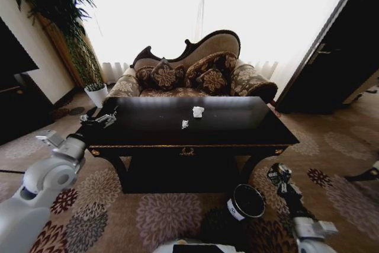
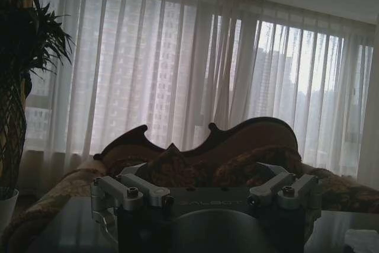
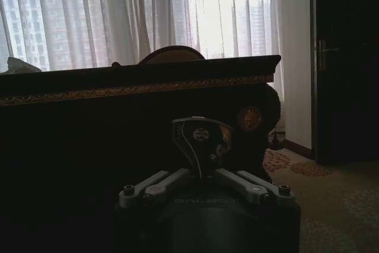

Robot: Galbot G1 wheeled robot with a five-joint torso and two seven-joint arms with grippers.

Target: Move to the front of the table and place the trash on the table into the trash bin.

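Note:
The glossy black table stands in front of me. On its top lie a white paper wad and, nearer me, a tiny white scrap. The black trash bin with a white label sits on the carpet below the table's front right. My left gripper hovers open over the table's left end, empty; its wrist view catches the wad at the edge. My right gripper is shut on a dark, shiny wrapper and hangs low by the table's right leg, just right of the bin. From there the wad peeks above the table edge.
A patterned sofa with cushions stands right behind the table, before curtained windows. A tall plant in a white pot is at the back left. A dark door is on the right. Flowered carpet spreads in front.

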